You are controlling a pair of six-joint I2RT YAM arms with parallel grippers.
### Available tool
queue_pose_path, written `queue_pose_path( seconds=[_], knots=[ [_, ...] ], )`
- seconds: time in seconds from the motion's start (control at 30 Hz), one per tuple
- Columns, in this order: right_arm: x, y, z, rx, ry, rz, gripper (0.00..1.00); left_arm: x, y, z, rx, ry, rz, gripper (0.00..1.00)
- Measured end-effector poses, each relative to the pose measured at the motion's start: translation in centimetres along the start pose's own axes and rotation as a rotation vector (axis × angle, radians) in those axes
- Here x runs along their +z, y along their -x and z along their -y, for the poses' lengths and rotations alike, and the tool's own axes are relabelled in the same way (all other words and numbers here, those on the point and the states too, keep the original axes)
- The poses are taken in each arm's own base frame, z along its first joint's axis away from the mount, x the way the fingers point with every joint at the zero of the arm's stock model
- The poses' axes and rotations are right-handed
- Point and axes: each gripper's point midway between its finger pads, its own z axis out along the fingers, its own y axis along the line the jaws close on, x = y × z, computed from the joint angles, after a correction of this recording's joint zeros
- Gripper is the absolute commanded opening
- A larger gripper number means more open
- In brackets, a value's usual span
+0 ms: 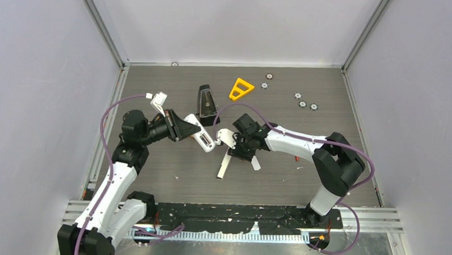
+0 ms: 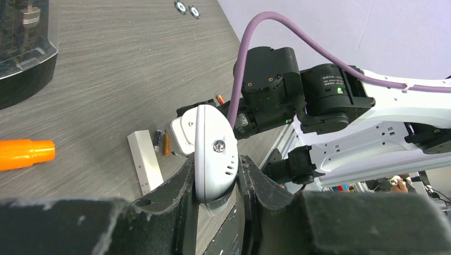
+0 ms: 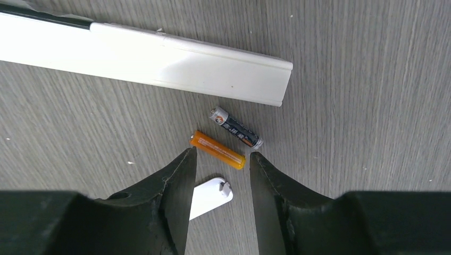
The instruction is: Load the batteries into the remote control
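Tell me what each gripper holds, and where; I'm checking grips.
Left gripper clamps the white plastic remote control across its sides near one end. Right gripper holds nothing, jaws open over the orange cylindrical battery.

You have even, diffuse overhead light, so shadows on the counter are soft. Glare sheens the long white strip in your right wrist view, and the near fingers of the right gripper look dark and slightly blurred

Pale lilac walls enclose a grey wood-grain table — evenly lit.
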Motion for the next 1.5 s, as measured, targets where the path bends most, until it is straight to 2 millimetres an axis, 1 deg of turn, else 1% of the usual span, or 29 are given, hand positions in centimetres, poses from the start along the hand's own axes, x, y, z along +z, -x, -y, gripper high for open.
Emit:
queue_pose_path(
  seconds=[0.3, 0.63, 0.87, 1.07, 1.17, 1.2, 1.27, 1.3, 1.33, 1.37, 1.47, 1.5],
  knots=[
    [0.9, -0.1, 0.2, -0.028, -0.012, 0.015, 0.42, 0.0, 0.1, 0.2, 0.003, -0.010, 0.002, 0.00],
    [1.1, -0.3, 0.1, -0.039, -0.006, 0.012, 0.45, 0.0, 0.3, 0.2, 0.007, -0.012, 0.010, 0.00],
    [1.2, -1.5, -1.1, -0.037, 0.037, -0.016, 0.44, 0.0, 0.3, 0.1, 0.004, -0.011, 0.009, 0.00],
    [1.3, -1.5, -1.1, -0.038, 0.041, -0.019, 0.44, 0.1, 0.3, 0.1, 0.000, -0.010, 0.008, 0.00],
    [1.5, -1.2, -0.9, -0.036, 0.046, -0.019, 0.44, 0.1, 0.4, 0.0, 0.000, -0.009, 0.009, 0.00],
    [1.6, -1.1, -0.9, -0.035, 0.046, -0.019, 0.43, 0.1, 0.4, 0.0, -0.001, -0.009, 0.009, 0.00],
    [1.7, -1.0, -0.7, -0.032, 0.045, -0.019, 0.36, 0.1, 0.4, 0.1, -0.005, -0.010, 0.010, 0.00],
    [1.7, -0.9, -0.7, -0.032, 0.044, -0.019, 0.28, 0.1, 0.4, 0.1, -0.006, -0.010, 0.011, 0.00],
    [1.7, -0.8, -0.6, -0.027, 0.044, -0.019, 0.25, 0.1, 0.4, 0.1, -0.008, -0.011, 0.011, 0.00],
    [1.8, -0.8, -0.6, -0.028, 0.044, -0.019, 0.20, 0.1, 0.4, 0.1, -0.009, -0.011, 0.011, 0.00],
    [1.8, -0.8, -0.6, -0.012, 0.044, -0.023, 0.11, 0.1, 0.4, 0.1, -0.011, -0.011, 0.012, 0.00],
    [1.8, -0.8, -0.6, -0.009, 0.042, -0.023, 0.10, 0.1, 0.4, 0.1, -0.011, -0.011, 0.012, 0.00]
  ],
)
